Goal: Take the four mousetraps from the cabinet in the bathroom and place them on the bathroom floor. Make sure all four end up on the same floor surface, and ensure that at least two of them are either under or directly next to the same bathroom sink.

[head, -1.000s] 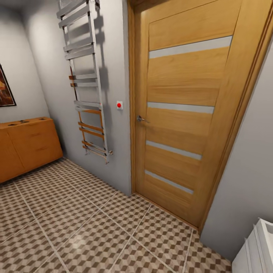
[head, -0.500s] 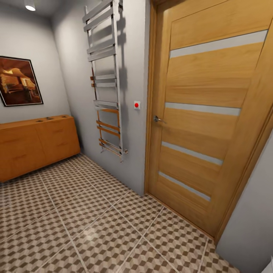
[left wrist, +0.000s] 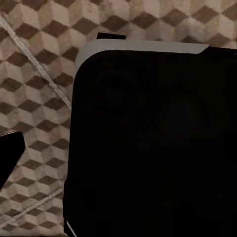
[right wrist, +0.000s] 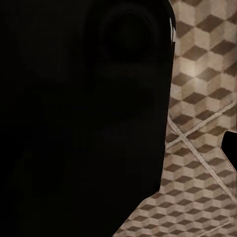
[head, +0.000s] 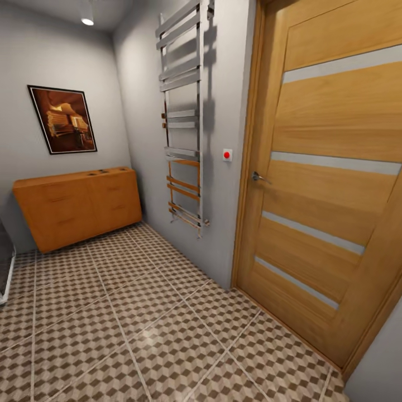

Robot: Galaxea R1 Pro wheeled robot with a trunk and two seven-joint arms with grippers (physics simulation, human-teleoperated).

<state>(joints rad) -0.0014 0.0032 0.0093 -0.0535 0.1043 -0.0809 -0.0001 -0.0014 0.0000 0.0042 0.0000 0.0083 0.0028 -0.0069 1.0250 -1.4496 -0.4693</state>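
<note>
The wide low orange-brown cabinet (head: 78,207) stands against the far wall at the left of the head view, doors and drawers shut. A few tiny dark specks (head: 103,171) lie on its flat top, too small to identify as mousetraps. The bathroom floor (head: 139,318) with its brown and beige cube tiles spreads from the cabinet to the near edge. Both wrist views look down on this tile past a black part of the robot's body (left wrist: 148,143) (right wrist: 84,113). A dark sliver at the edge of each wrist view may be a finger; neither jaw gap shows.
A tall orange wooden door (head: 329,184) with grey stripes is shut at the right. A chrome towel rail (head: 184,117) hangs on the wall beside it, next to a red button (head: 226,154). A framed picture (head: 62,119) hangs above the cabinet.
The whole head view has swung to the left: cabinet, towel rail and door sit further right in the picture, the framed picture has moved further into view and the white unit has left it.
</note>
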